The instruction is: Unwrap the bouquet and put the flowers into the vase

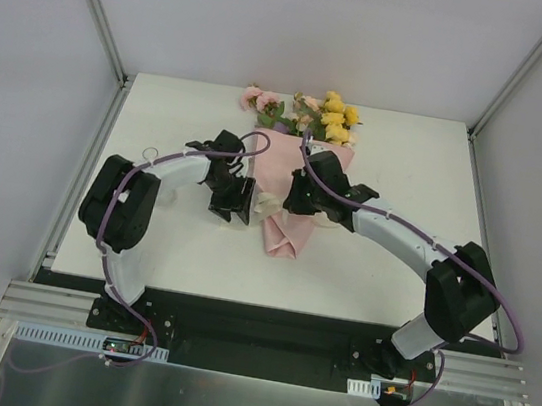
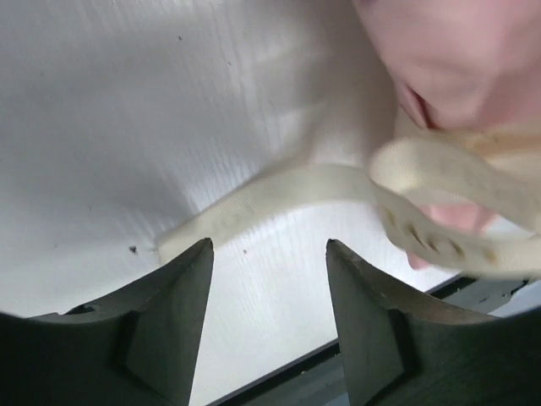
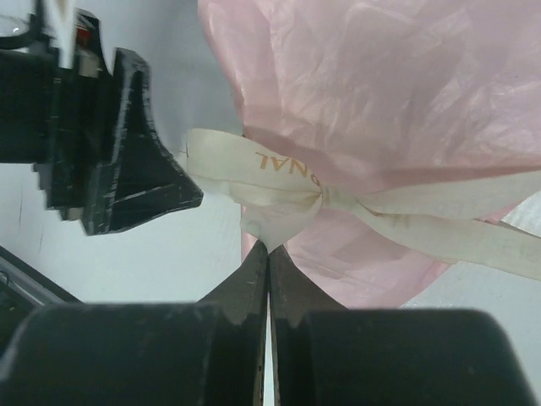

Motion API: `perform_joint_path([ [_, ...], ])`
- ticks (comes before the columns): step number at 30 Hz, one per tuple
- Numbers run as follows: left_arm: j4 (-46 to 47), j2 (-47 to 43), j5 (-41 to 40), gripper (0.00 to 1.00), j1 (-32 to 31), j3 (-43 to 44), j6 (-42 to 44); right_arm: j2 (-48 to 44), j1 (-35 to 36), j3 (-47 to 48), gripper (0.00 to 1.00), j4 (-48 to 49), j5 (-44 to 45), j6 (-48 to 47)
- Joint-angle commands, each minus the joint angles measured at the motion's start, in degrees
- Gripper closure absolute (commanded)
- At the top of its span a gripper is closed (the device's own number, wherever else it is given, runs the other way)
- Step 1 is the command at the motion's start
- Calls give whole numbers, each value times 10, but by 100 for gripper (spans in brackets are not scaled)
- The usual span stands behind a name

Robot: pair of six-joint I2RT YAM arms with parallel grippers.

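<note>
The bouquet (image 1: 286, 170) lies in the middle of the table, its pink paper cone pointing toward me. The flowers (image 1: 313, 116), pink and yellow, fan out at the far end. A cream ribbon (image 3: 279, 173) is tied around the cone. My right gripper (image 3: 269, 247) is shut, pinching a loop of that ribbon at its tips. My left gripper (image 2: 269, 243) stands open just left of the bow, with nothing between its fingers; a loose ribbon tail (image 2: 270, 190) lies on the table just beyond them. A faint clear glass rim behind my left forearm may be the vase (image 1: 152, 157).
The white table (image 1: 183, 251) ends in a dark front edge near both arm bases. Grey walls and metal frame posts (image 1: 97, 7) close in the sides and back. My left gripper's fingers (image 3: 144, 169) show close to the bow in the right wrist view.
</note>
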Motion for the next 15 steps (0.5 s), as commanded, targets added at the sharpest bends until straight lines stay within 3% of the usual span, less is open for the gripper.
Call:
perform_joint_path([
  [1,5,-94,11,42,-1,-23,16,8,-1,31,99,3,-29,-26],
  [3,6,-132,18,50,-1,-23,10,10,-3,32,99,1,-28,-30],
  [4,6,-143,27,63,-1,-22,-4,11,-3,32,99,-1,-27,-31],
  [7,36,-169,74,77,-1,-7,-44,12,-9,28,99,-2,-30,-36],
  [8,52,-171,84,78,-1,0,-55,11,-10,29,99,-3,-31,-37],
  [10,93,-165,100,63,-1,14,-90,11,-10,28,99,-3,-35,-38],
  [11,107,-152,109,45,-1,26,-99,10,-10,29,99,-3,-40,-37],
  [13,137,-134,121,38,-1,36,-129,5,-10,28,99,1,-44,-36],
  [15,183,-105,133,39,-1,44,-160,4,-10,28,99,4,-51,-36],
])
